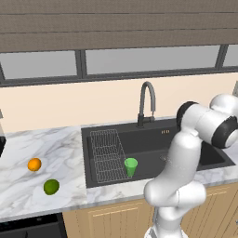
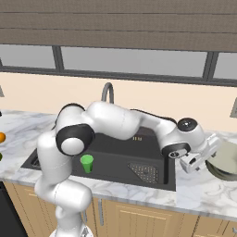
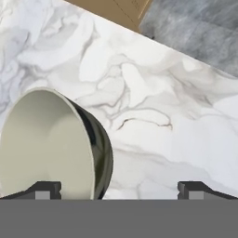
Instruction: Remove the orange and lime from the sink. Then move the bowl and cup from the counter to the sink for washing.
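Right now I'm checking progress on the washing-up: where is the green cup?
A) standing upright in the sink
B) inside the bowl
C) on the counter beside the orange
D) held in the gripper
A: the cup stands upright on the floor of the dark sink, beside the wire rack, with nothing gripping it.

open counter beside the bowl
the bowl [image 3: 46, 144] crowds one fingertip [image 3: 44, 189]; bare marble counter [image 3: 176, 135] lies under the rest of the wide-spread gripper [image 3: 118, 190].
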Motion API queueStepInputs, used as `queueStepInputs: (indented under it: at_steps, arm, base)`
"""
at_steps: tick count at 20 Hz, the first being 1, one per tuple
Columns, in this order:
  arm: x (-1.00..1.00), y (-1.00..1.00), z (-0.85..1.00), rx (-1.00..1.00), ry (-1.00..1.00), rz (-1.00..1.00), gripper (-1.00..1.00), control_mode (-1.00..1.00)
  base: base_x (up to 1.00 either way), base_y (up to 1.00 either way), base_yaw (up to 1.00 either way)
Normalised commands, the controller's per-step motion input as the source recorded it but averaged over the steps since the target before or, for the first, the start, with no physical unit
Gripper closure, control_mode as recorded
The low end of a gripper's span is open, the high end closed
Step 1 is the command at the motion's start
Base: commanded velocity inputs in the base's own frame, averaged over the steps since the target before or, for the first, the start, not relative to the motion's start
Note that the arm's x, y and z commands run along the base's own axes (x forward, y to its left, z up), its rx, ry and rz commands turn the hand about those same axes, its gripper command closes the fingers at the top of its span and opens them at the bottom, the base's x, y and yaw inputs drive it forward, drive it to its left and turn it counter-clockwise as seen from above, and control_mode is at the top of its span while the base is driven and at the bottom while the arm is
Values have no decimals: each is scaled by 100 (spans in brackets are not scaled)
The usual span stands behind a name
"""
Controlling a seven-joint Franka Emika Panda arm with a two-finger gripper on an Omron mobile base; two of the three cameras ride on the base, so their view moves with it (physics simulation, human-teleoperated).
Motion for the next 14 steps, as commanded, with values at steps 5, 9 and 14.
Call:
queueStepInputs:
  at_steps: [5, 9, 14]
  arm:
    - [3, -10, -7, 0, 0, 0, -100, -100]
    - [5, -8, -9, 0, 0, 0, -100, -100]
    - [6, -6, -9, 0, 0, 0, -100, -100]
  base:
    - [0, 0, 0]
    - [0, 0, 0]
    - [0, 0, 0]
